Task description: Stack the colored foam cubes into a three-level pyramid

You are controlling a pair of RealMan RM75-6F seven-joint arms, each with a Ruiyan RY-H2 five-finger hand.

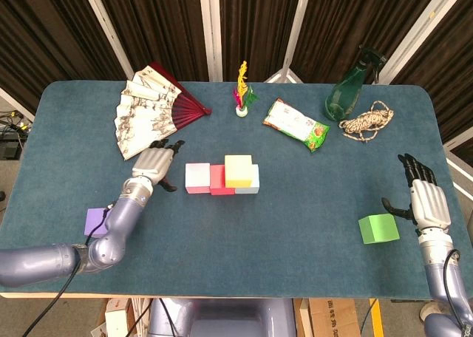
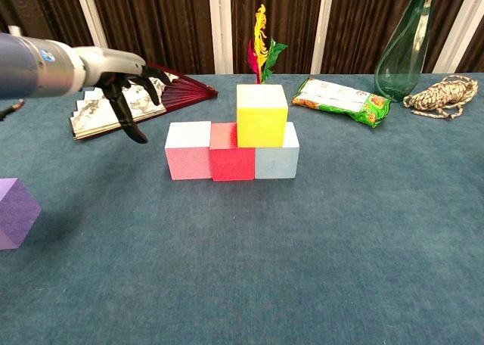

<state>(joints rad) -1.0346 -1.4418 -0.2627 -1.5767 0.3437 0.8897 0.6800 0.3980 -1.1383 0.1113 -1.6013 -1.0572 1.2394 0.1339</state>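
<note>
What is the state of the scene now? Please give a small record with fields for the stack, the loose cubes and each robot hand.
stack: pink cube, red cube and light blue cube in a row; yellow cube on top
loose cubes: purple cube at the left, green cube at the right
left robot hand: empty, fingers spread, beside the pink cube
right robot hand: empty, fingers spread, beside the green cube
levels built: two, second incomplete

Yellow cube (image 2: 262, 115) tops pink (image 2: 188, 150), red (image 2: 232, 156), blue (image 2: 278, 156) row; purple (image 2: 15, 212), green (image 1: 378, 228) cubes apart.
</note>
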